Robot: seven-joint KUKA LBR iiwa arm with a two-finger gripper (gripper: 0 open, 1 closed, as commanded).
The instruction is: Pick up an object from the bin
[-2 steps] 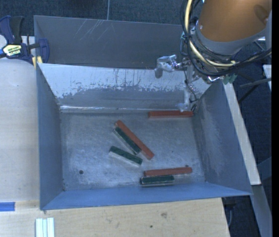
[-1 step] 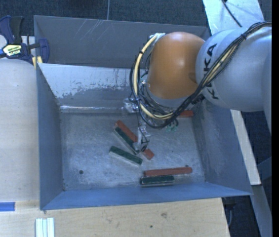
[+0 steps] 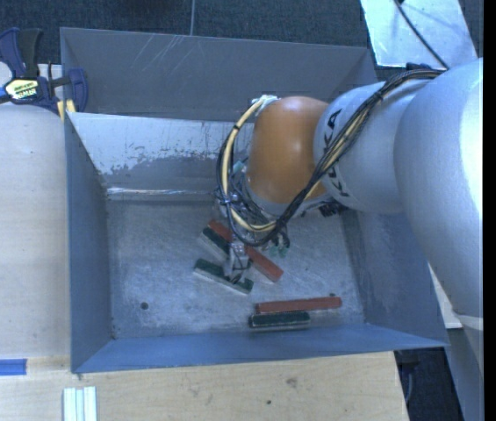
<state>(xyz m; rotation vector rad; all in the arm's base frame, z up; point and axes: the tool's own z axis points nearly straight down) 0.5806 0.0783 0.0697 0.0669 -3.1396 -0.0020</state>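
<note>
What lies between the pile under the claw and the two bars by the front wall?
Only bare bin floor parts the pile from the red-brown bar and dark bar, per the camera view.

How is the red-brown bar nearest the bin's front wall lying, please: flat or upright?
Flat: the red-brown bar stretches lengthwise along the bin floor beside a dark bar.

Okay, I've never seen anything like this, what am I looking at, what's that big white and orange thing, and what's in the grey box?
One camera looks down into a grey metal bin. The thick white tube coming in from the right is a robot arm. The orange dome is a cover on its wrist, with cables around it. Below the dome, the gripper is lowered into a small cluster of flat red-brown and dark green bars in the middle of the bin. A long red-brown bar and a dark bar lie by the near wall. Whether the gripper holds anything, I cannot tell.
</note>
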